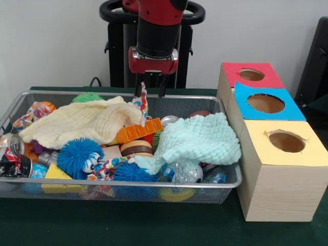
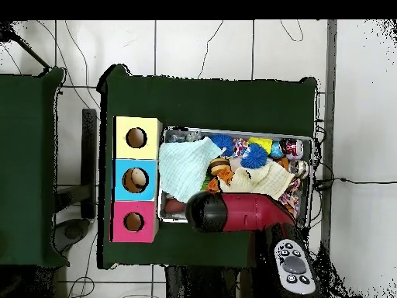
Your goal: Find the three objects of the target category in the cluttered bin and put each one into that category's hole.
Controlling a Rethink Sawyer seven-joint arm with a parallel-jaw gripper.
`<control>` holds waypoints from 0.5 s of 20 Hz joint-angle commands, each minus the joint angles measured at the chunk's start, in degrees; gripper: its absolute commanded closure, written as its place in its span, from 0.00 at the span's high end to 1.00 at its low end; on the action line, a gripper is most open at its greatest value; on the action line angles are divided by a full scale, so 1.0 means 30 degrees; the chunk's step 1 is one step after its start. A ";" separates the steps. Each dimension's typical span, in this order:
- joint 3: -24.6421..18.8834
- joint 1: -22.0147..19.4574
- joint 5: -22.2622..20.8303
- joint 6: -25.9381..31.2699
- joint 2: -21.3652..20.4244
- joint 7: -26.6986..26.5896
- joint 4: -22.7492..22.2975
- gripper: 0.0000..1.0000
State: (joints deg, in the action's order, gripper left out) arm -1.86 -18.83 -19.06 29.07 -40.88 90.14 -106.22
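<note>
The wire-mesh bin (image 1: 123,182) is full of toys and cloths. My gripper (image 1: 150,92) hangs over the bin's far side, open near a white polka-dot cloth (image 1: 143,102) that rises in a narrow strip above the pile. A second polka-dot cloth (image 1: 32,114) lies at the bin's left end. A third (image 1: 105,167) shows near the front rim, under a blue fuzzy ball. The yellow-faced box with its round hole (image 1: 286,141) stands to the right of the bin, nearest the camera. In the overhead view the arm (image 2: 233,212) hides the gripper; the yellow hole (image 2: 136,138) lies left of the bin (image 2: 236,130).
A pale yellow knitted cloth (image 1: 82,122) and a mint-green knitted cloth (image 1: 197,141) cover much of the pile. Blue fuzzy balls (image 1: 79,155), an orange toy (image 1: 138,131) and a crushed can (image 1: 11,148) lie among them. The blue-faced hole (image 1: 265,103) and red-faced hole (image 1: 251,75) sit behind the yellow one.
</note>
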 commanded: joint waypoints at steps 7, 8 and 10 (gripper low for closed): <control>0.0055 -0.1125 -0.1994 -0.1831 0.0935 0.1357 -0.0928 1.00; 0.0013 -0.1175 -0.2068 -0.2043 0.1290 0.1428 -0.0704 1.00; 0.0040 -0.1163 -0.2170 -0.2370 0.1697 0.1664 -0.0295 1.00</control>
State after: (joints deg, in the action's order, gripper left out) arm -1.66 -20.54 -21.73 28.54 -40.48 90.14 -108.69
